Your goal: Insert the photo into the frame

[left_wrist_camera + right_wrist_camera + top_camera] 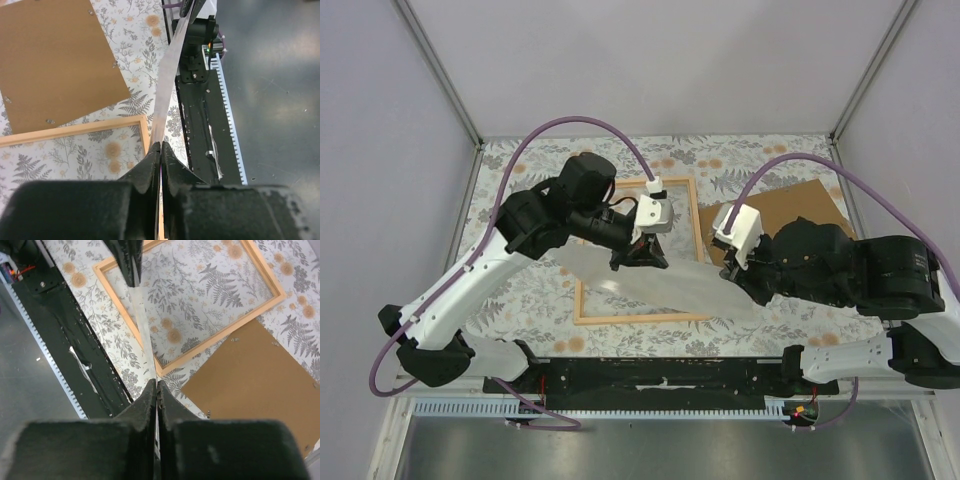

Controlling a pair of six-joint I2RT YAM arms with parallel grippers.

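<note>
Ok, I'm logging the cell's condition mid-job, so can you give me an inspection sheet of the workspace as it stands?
Surface: table covered by a floral-print cloth.
Job's things: the photo is held in the air, pale side up, over the near rail of the frame; the frame lies flat with the cloth showing through it.
Clutter: brown backing board lies flat beside the frame's right side.
Grippers: left claw and right claw are each shut on an edge of the photo.
Cables: purple cables, one arcing above each arm.
Surroundings: pale enclosure walls; black mounting rail and grey floor at the near side.
</note>
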